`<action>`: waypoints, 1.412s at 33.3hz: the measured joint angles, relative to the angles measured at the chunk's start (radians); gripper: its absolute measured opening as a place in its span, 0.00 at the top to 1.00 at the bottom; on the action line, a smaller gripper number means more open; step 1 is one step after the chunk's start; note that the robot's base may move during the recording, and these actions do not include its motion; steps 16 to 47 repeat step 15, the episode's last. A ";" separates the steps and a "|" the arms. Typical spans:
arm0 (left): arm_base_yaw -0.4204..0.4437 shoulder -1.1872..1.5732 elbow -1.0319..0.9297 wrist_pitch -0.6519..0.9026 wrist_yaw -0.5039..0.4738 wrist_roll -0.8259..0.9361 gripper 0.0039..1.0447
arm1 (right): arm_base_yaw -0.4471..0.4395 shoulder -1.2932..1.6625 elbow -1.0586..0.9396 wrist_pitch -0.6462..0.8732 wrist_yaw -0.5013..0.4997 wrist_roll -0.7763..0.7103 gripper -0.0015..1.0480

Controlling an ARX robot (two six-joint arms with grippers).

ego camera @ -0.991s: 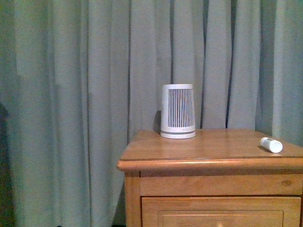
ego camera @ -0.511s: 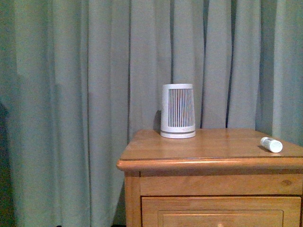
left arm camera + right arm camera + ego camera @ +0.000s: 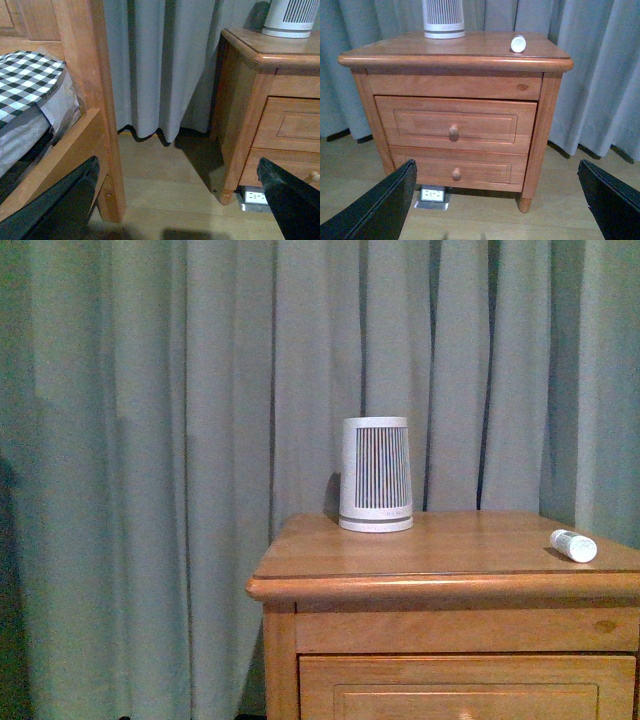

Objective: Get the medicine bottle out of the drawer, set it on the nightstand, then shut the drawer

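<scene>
Now bottle (image 3: 518, 43) lies on nightstand (image 3: 395, 55) top, near right edge. Drawer (image 3: 455, 126) looks nearly shut, slightly proud. Both tools apart, empty. Right tool (image 3: 495, 200): press flat beside knob (image 3: 453, 132), push straight until flush.

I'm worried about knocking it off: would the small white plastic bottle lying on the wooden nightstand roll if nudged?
Probably: the small white plastic bottle is a cylinder lying on its side. It sits near the honey-wood nightstand's edge, so it might drop. Likely light.
</scene>
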 joint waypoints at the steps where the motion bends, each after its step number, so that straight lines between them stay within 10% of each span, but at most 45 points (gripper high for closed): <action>1: 0.000 0.000 0.000 0.000 0.000 0.000 0.06 | 0.000 0.000 0.000 0.000 0.000 0.000 0.07; 47: 0.000 0.000 0.000 0.000 0.000 0.000 0.06 | 0.000 0.000 0.000 0.000 0.000 0.000 0.07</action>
